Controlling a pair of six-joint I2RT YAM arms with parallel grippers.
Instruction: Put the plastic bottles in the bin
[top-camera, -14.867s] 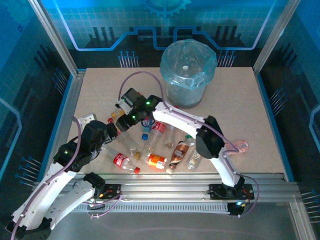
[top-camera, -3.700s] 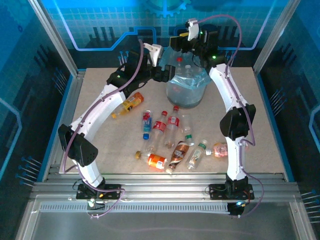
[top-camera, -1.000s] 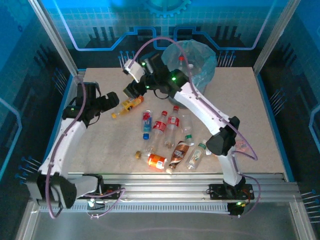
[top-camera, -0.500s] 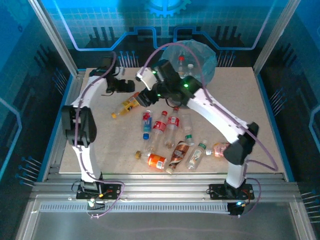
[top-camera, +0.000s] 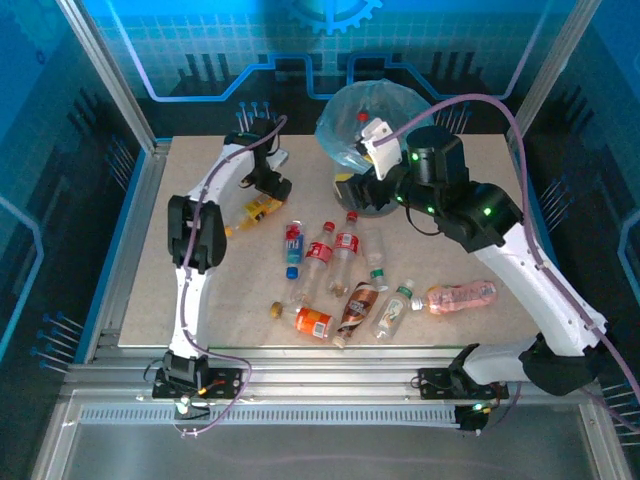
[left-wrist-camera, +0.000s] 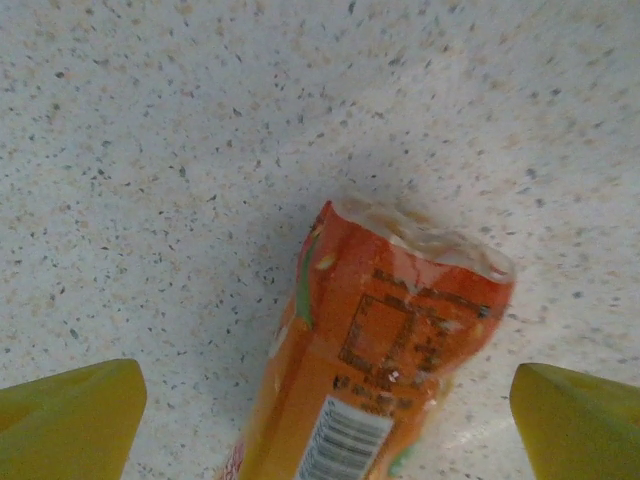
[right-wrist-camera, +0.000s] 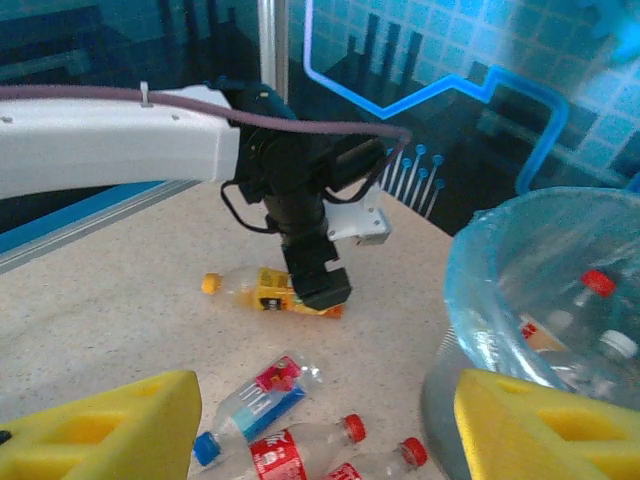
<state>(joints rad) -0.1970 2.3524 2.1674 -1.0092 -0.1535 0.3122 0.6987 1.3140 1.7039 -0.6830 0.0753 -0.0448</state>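
Note:
Several plastic bottles lie on the table. An orange-labelled bottle (top-camera: 255, 210) (left-wrist-camera: 390, 350) (right-wrist-camera: 265, 290) lies at the back left. My left gripper (top-camera: 268, 188) (left-wrist-camera: 325, 440) (right-wrist-camera: 315, 270) hangs open just over it, a yellow fingertip on either side, not touching. Others lie in the middle: a blue-labelled one (top-camera: 292, 245) (right-wrist-camera: 255, 400), red-labelled ones (top-camera: 347, 240), a brown one (top-camera: 358, 305) and a pink one (top-camera: 460, 296). The bin (top-camera: 375, 130) (right-wrist-camera: 540, 280) holds a few bottles. My right gripper (top-camera: 347, 192) (right-wrist-camera: 320, 435) is open and empty beside the bin's rim.
The bin stands at the table's back middle. Metal frame posts (top-camera: 105, 75) rise at the back corners, and a rail (top-camera: 330, 375) runs along the near edge. My right arm's forearm (top-camera: 520, 250) crosses above the table's right side.
My left arm has swung to the back and set its gripper over the orange bottle. My right arm has drawn back from there to the right, beside the bin.

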